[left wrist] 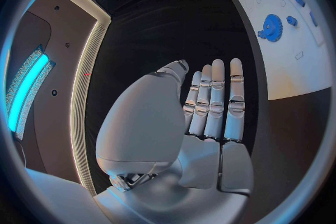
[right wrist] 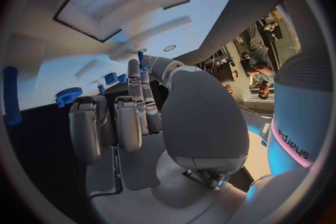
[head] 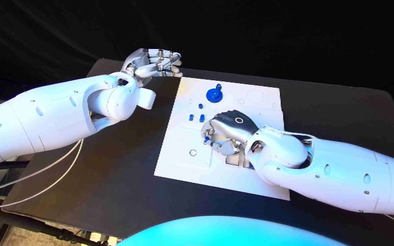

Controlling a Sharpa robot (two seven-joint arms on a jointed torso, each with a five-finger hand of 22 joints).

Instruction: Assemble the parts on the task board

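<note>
The head camera looks steeply down on the desk (head: 107, 160); each wrist camera sits close behind its own hand, and all share the task board (head: 246, 101).

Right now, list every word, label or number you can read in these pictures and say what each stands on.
"sharpa", as far as it reads: dark letters on the pale rounded cover in the right wrist view; uncertain.
White task board: small marks, too small to read.

Pretty dark setup overall, black backdrop (head: 246, 24) behind a black table (head: 115, 160) that takes up most of the floor space. Off to the side there's a pale wall panel (left wrist: 49, 28) with a glowing blue light strip (left wrist: 24, 87) and a thin white one (left wrist: 87, 73).
</note>
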